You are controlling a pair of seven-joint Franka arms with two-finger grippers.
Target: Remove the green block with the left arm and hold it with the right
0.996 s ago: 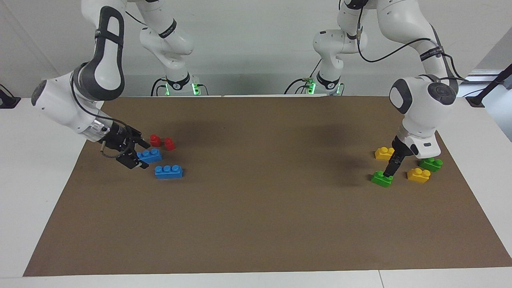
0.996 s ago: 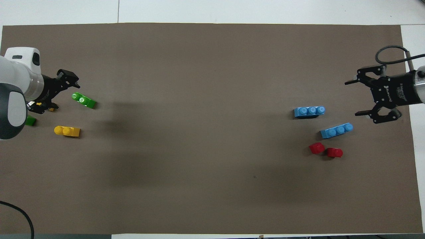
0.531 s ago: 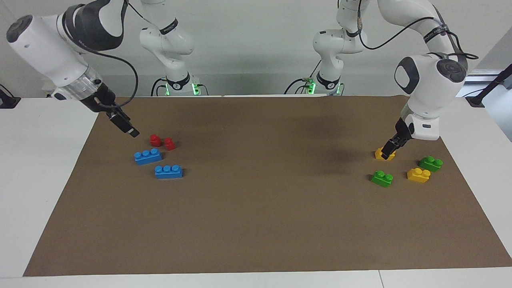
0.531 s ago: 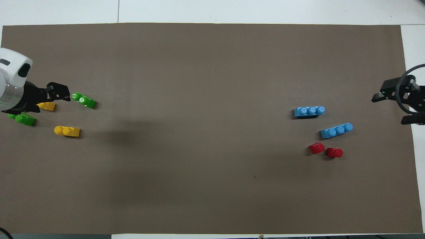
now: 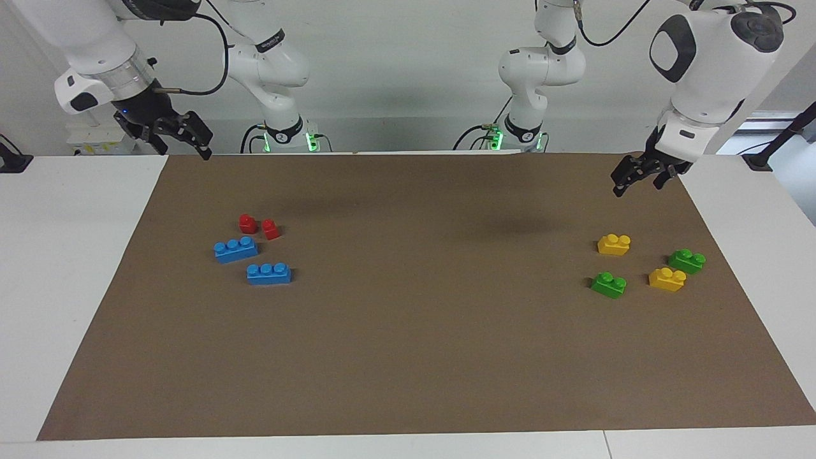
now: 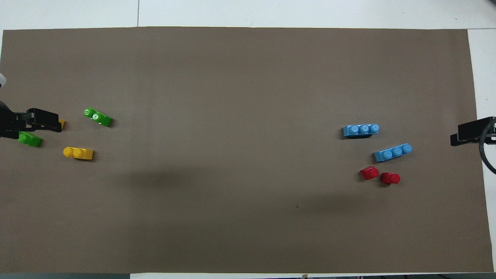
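So both claws are up in the air with nothing in them, and the green blocks sit on the desk.

Right claw (image 5: 182, 137) hangs spread open over its own end of the brown mat (image 5: 408, 357), above two red blocks (image 5: 258, 227) and two blue bricks (image 5: 252, 261). Left claw (image 5: 644, 173) is fully open and empty, raised over its own end; one green block (image 5: 608, 284) lies well below it, a second green block (image 5: 686, 261) nearer the mat edge, with two yellow blocks (image 5: 614, 244) among them.
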